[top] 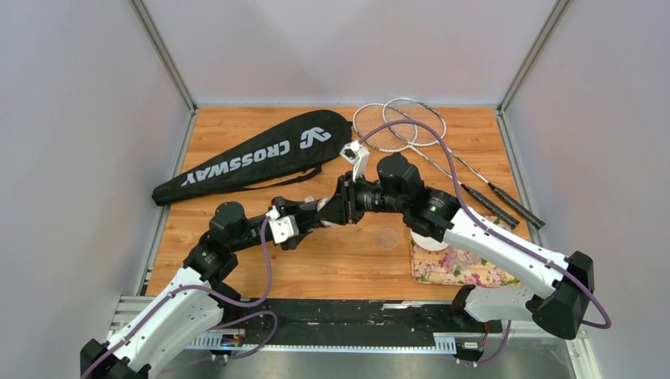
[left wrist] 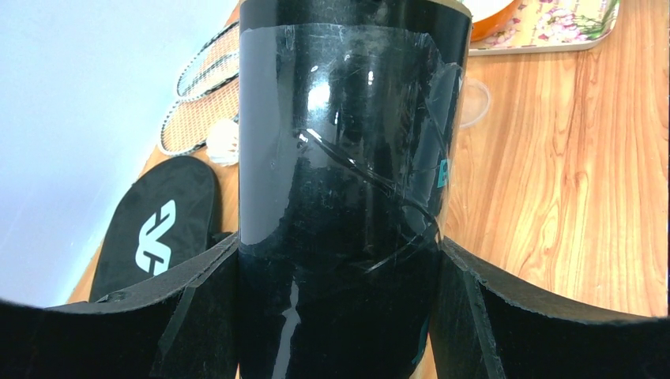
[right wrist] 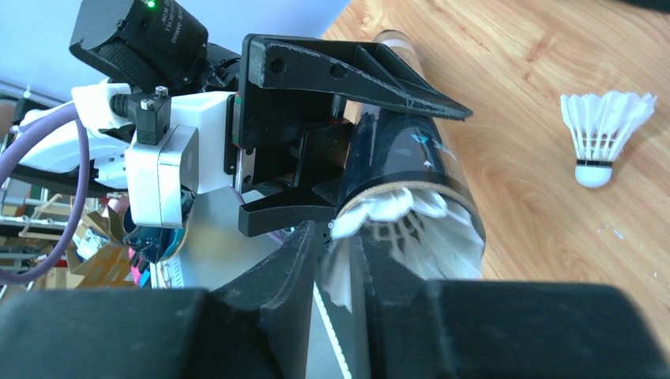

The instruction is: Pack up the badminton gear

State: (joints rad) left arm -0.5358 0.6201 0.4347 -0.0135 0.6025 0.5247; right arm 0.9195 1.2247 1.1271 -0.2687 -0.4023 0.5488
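Note:
My left gripper (left wrist: 340,316) is shut on the long dark tube (left wrist: 348,158) and holds it above the table's middle (top: 316,212). My right gripper (right wrist: 344,268) meets the tube's open end and is shut on the feathers of a white shuttlecock (right wrist: 419,229) that sits in the mouth. A second shuttlecock (right wrist: 604,130) lies on the wood, and also shows in the left wrist view (left wrist: 225,142). The black CROSSWAY bag (top: 261,154) lies at the back left. Two silver rackets (top: 403,126) lie crossed at the back right. A third shuttlecock is not in view.
A flower-patterned tray (top: 454,268) lies at the front right under my right arm, with a small white bowl (top: 430,241) at its edge. A clear round lid (top: 387,237) lies on the wood beside the tray. Grey walls close in the table.

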